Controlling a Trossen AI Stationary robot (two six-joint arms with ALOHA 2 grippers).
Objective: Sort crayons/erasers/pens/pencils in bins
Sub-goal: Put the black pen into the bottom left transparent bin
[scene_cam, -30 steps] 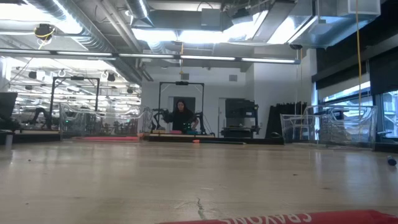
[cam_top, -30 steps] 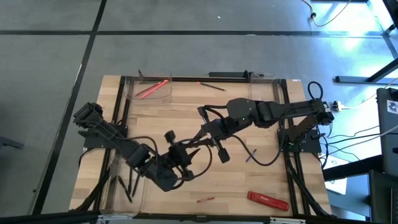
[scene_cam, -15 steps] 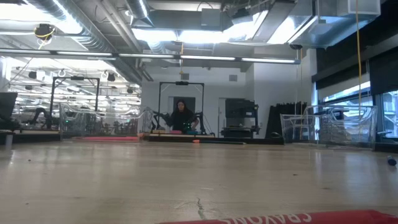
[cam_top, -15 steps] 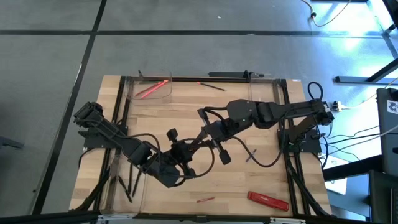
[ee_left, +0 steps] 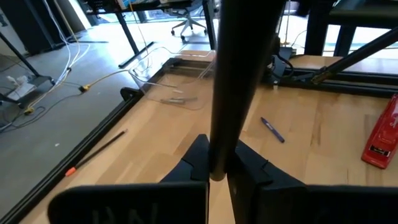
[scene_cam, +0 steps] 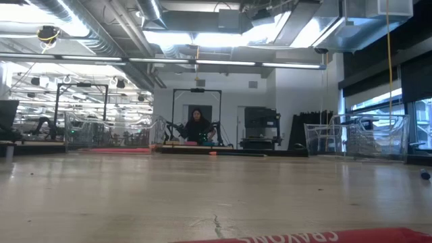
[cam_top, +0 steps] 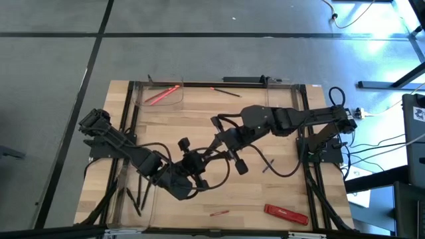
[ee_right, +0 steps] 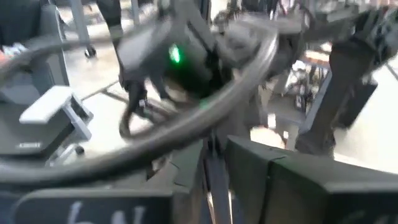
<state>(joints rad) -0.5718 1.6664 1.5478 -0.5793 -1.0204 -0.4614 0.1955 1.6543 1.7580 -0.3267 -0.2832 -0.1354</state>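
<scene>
My two grippers meet above the middle of the table: the left one from the near left, the right one from the right. A thin dark pencil stands between my left gripper's shut fingers. In the blurred right wrist view a thin dark stick also runs between my right gripper's nearly shut fingers. Red crayons lie in the far-left bin. Dark pencils lie in the near-left bin. A third bin stands at the far right. My left gripper pinches the pencil's lower end between its two fingers. The fingers lie across the pencil, which stands up from them, clear of the table. My right gripper has the thin stick between its two fingers. Blur hides which part it holds.
A loose crayon and a flat red bar lie near the front edge. A blue pen lies right of the middle. A dark stick with a red tip lies at the far edge. Cables loop around both grippers.
</scene>
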